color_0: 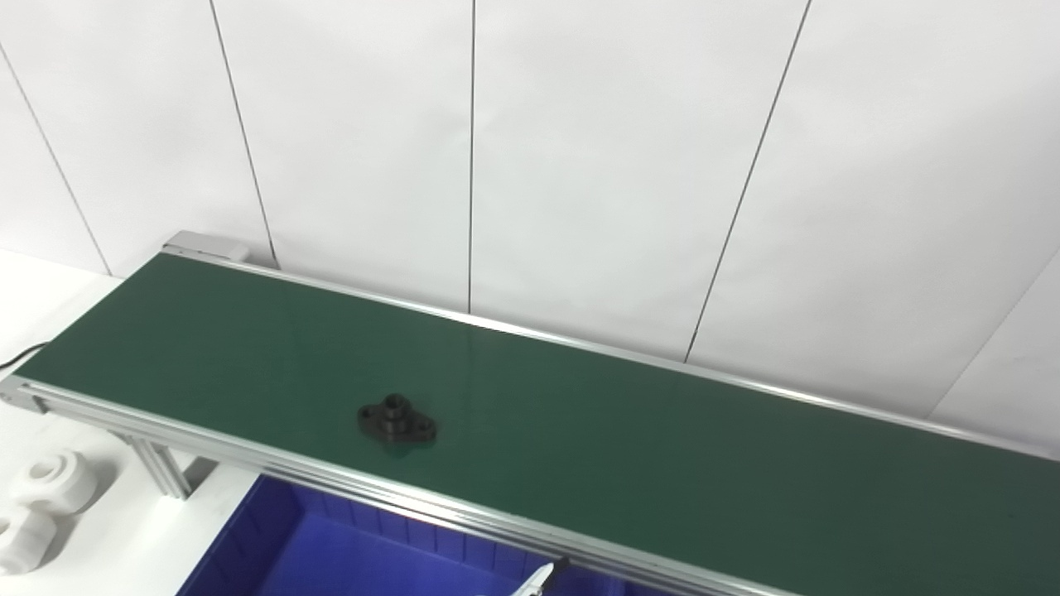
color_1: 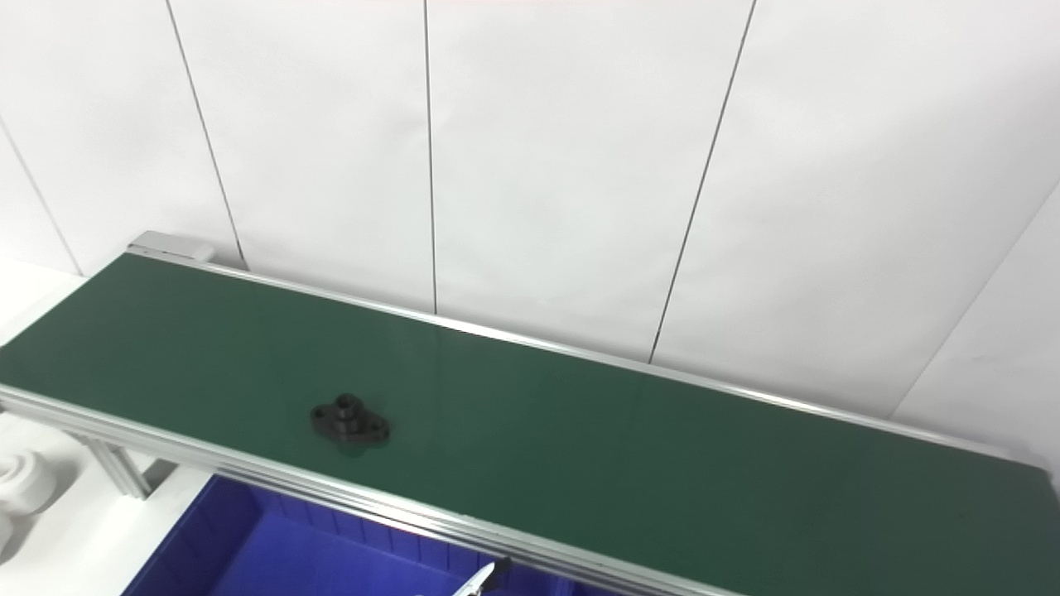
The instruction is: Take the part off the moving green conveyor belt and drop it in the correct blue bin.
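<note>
A black flanged part [color_0: 397, 420] with a raised hub lies flat on the green conveyor belt [color_0: 629, 447], left of the middle and close to the belt's near rail. Below that rail sits the blue bin [color_0: 331, 555], open and seen from above, with nothing visible inside the part of it that shows. A slim silver-and-black tip [color_0: 537, 577] pokes up at the bottom edge over the bin. It looks like a fingertip of one hand, seemingly the left; the rest of the hand is out of frame. No right hand shows.
White plastic parts [color_0: 50, 488] lie on the white table at the lower left, beside the conveyor's aluminium leg [color_0: 161, 468]. A white panelled wall [color_0: 580, 165] runs right behind the belt. A dark cable [color_0: 21, 356] lies at the far left edge.
</note>
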You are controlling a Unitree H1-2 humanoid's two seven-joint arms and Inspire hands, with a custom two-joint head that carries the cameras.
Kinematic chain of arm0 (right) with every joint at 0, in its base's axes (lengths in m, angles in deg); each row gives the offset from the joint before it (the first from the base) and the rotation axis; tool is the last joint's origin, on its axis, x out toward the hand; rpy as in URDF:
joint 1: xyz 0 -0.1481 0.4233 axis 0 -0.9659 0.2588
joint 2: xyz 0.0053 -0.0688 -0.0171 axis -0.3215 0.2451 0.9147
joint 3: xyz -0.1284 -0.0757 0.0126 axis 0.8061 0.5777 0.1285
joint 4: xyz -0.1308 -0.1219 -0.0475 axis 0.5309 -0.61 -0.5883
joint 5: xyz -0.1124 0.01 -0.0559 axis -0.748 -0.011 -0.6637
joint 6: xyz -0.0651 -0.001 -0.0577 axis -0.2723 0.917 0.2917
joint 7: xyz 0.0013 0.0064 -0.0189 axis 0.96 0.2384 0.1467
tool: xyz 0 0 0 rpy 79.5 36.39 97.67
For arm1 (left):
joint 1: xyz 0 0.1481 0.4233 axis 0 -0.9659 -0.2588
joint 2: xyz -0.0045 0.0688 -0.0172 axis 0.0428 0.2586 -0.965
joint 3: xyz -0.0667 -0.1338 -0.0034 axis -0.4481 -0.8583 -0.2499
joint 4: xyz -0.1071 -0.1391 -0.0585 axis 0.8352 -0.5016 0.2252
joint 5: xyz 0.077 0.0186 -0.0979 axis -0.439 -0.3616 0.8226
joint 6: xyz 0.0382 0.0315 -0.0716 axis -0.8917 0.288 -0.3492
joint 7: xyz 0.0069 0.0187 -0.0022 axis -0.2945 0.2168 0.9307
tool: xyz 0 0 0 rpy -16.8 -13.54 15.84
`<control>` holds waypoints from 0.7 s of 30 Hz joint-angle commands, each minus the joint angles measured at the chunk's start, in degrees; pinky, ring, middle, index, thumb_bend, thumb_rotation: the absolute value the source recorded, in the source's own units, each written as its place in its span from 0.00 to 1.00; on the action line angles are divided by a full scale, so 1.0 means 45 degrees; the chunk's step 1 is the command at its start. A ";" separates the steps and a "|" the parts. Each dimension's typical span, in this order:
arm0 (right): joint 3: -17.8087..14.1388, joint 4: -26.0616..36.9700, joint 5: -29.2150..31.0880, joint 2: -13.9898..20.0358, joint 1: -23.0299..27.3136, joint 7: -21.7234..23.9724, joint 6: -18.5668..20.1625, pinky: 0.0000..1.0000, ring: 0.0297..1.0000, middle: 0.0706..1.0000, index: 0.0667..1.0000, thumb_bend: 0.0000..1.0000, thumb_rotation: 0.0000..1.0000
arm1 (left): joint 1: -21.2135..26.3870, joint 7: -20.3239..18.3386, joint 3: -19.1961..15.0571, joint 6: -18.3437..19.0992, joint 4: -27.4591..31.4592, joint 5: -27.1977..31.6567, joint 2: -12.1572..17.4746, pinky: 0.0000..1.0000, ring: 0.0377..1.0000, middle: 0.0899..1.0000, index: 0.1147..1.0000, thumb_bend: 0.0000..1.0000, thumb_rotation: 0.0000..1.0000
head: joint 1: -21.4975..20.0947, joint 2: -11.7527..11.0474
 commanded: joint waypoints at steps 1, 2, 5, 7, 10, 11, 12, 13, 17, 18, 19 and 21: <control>0.0123 0.0179 -0.0059 0.0113 0.0143 -0.0422 -0.0364 1.00 1.00 1.00 1.00 0.75 0.77 | 0.0346 0.0372 0.0082 -0.0461 0.0186 0.0072 0.0090 0.83 0.95 1.00 1.00 0.82 0.49 | -0.0050 0.0047; 0.0194 0.0204 -0.0057 0.0149 0.0165 -0.0499 -0.0364 1.00 1.00 1.00 1.00 0.74 0.77 | 0.0368 0.0416 0.0132 -0.0461 0.0176 0.0084 0.0110 0.83 0.95 1.00 1.00 0.82 0.49 | -0.0050 0.0047; 0.0325 0.0316 -0.0129 0.0243 0.0209 -0.0695 -0.0364 1.00 1.00 1.00 1.00 0.73 0.76 | 0.0389 0.0421 0.0185 -0.0461 0.0217 0.0112 0.0166 0.83 0.95 1.00 1.00 0.82 0.50 | -0.0423 0.0240; 0.0301 0.0492 -0.0341 0.0241 0.0166 -0.0995 -0.0364 1.00 0.99 0.99 1.00 0.73 0.77 | 0.0369 0.0295 0.0169 -0.0461 0.0302 0.0277 0.0209 0.83 0.95 1.00 1.00 0.82 0.50 | -0.0745 0.0450; 0.0284 0.1052 -0.0542 0.0245 0.0074 -0.1520 -0.0364 0.99 0.97 0.98 1.00 0.75 0.77 | 0.0303 0.0012 0.0093 -0.0461 0.0543 0.0477 0.0329 0.85 0.97 1.00 1.00 0.83 0.50 | -0.1607 0.0888; 0.0252 0.1258 -0.0573 0.0240 0.0018 -0.1622 -0.0364 0.97 0.97 0.97 1.00 0.77 0.77 | 0.0296 -0.0051 0.0109 -0.0461 0.0635 0.0528 0.0392 0.86 0.98 1.00 1.00 0.82 0.49 | -0.1682 0.0931; 0.0246 0.1481 -0.0618 0.0247 -0.0023 -0.1750 -0.0364 0.96 0.96 0.97 1.00 0.80 0.78 | 0.0280 -0.0119 0.0104 -0.0461 0.0734 0.0596 0.0451 0.88 0.99 1.00 1.00 0.81 0.49 | -0.1965 0.1075; 0.0220 0.1710 -0.0742 0.0258 -0.0065 -0.1858 -0.0363 0.95 0.95 0.96 1.00 0.81 0.79 | 0.0259 -0.0184 0.0068 -0.0460 0.0807 0.0592 0.0494 0.88 0.99 1.00 1.00 0.80 0.49 | -0.2098 0.1146; -0.0117 0.2618 -0.1281 0.0157 -0.0198 -0.1998 -0.0363 0.94 0.92 0.94 0.99 0.83 0.79 | 0.0196 -0.0593 -0.0195 -0.0460 0.1140 0.0650 0.0640 0.90 1.00 1.00 1.00 0.80 0.55 | -0.2973 0.1899; -0.0264 0.2926 -0.1393 0.0114 -0.0235 -0.1964 -0.0362 0.92 0.91 0.93 0.99 0.83 0.79 | 0.0157 -0.0793 -0.0297 -0.0460 0.1271 0.0752 0.0677 0.91 1.00 1.00 1.00 0.79 0.56 | -0.3134 0.2139; -0.0410 0.3224 -0.1472 0.0059 -0.0263 -0.1882 -0.0362 0.91 0.90 0.92 0.97 0.83 0.77 | 0.0119 -0.1018 -0.0416 -0.0460 0.1437 0.0862 0.0724 0.93 1.00 1.00 1.00 0.79 0.58 | -0.3421 0.2550; -0.0649 0.3751 -0.1594 0.0011 -0.0308 -0.1629 -0.0360 0.90 0.91 0.93 0.97 0.82 0.75 | 0.0043 -0.1338 -0.0624 -0.0460 0.1724 0.0944 0.0794 0.95 1.00 1.00 1.00 0.77 0.62 | -0.3737 0.2961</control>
